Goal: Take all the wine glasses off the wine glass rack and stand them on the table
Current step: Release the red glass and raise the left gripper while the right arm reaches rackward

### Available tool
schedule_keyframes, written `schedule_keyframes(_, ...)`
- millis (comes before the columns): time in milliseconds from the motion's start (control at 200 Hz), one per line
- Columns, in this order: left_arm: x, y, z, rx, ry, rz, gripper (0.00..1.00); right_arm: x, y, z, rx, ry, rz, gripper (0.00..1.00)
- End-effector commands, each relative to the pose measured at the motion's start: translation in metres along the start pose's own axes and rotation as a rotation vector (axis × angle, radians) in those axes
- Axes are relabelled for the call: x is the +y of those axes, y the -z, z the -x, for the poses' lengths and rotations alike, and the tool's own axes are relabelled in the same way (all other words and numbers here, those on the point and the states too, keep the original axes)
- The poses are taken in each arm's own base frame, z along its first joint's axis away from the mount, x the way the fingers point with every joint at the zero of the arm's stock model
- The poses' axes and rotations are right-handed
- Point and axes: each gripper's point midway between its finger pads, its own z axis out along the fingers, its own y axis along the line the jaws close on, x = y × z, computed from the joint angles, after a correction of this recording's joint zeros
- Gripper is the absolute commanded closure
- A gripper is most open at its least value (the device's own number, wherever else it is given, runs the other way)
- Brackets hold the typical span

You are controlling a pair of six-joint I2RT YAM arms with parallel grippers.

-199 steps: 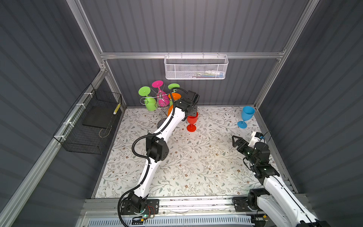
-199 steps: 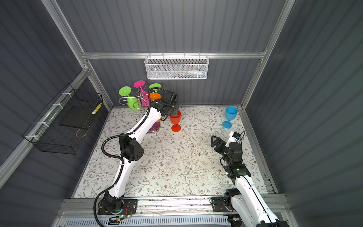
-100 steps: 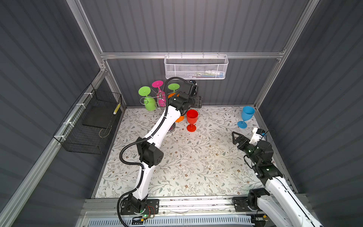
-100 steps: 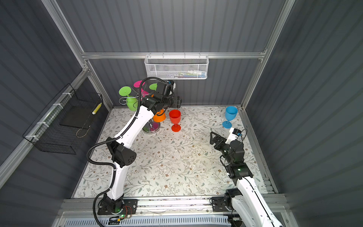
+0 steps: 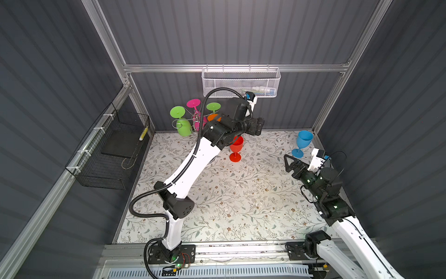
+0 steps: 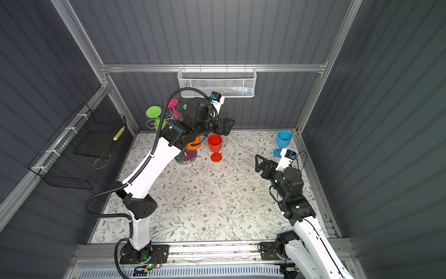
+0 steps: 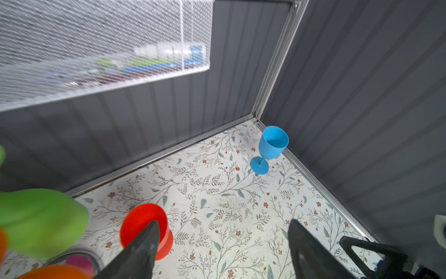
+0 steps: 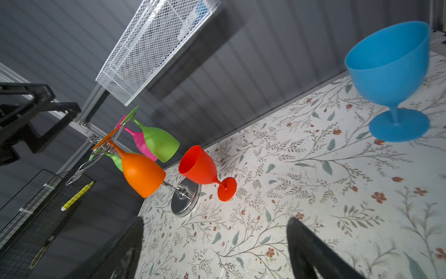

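red wine glass is off the wine glass rack, standing upright on the table, just beside the rack's mirror base, on the side toward the middle. not touching the rack as far as the right wrist view shows.

left gripper hangs above the glass and a bit toward the back wall, clear of it. jaws spread wide, nothing in them. in the left wrist view the glass sits below and partly behind one finger, not in the gap; gripper midpoint is over bare table.

rack holds four glasses hung bowl-down: orange glass nearest the red one, pink glass, and two green glasses. left arm covers most of the rack stem in both top views.

right gripper is well apart from the red glass, low over the table on the right side, jaws wide, empty. blue glass stands upright in the back right corner, near that gripper, not touching it.

white mesh basket is on the back wall rail, black wire basket on the left wall.
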Motion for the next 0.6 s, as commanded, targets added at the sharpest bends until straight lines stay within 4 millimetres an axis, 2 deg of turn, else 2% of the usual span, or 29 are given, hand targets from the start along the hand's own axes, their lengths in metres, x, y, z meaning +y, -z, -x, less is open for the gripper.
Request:
schedule_keyframes(0, 0.042, 0.036, 0.017, -0.022, -0.028, 0.138, 0.15, 0.025, -0.006, 0.011, -0.002, 0.000, 0.025, 0.09)
schedule_keyframes(140, 0.089, 0.062, 0.016, -0.002, -0.004, 0.226, 0.15, 0.070, -0.030, 0.013, 0.066, -0.057, 0.100, 0.14)
schedule_keyframes(265, 0.119, 0.087, 0.009, 0.018, -0.022, 0.309, 0.15, 0.113, -0.060, 0.013, 0.154, -0.122, 0.137, 0.17)
schedule_keyframes(275, 0.121, 0.088, 0.008, 0.021, -0.023, 0.313, 0.15, 0.115, -0.067, 0.009, 0.171, -0.126, 0.129, 0.17)
schedule_keyframes(395, 0.130, 0.107, -0.002, 0.022, -0.046, 0.335, 0.15, 0.148, -0.104, 0.002, 0.237, -0.217, 0.157, 0.22)
schedule_keyframes(490, 0.139, 0.121, -0.012, 0.023, -0.060, 0.360, 0.14, 0.166, -0.132, -0.003, 0.271, -0.287, 0.173, 0.27)
schedule_keyframes(595, 0.140, 0.134, -0.023, 0.001, -0.068, 0.351, 0.14, 0.191, -0.158, -0.007, 0.301, -0.330, 0.211, 0.29)
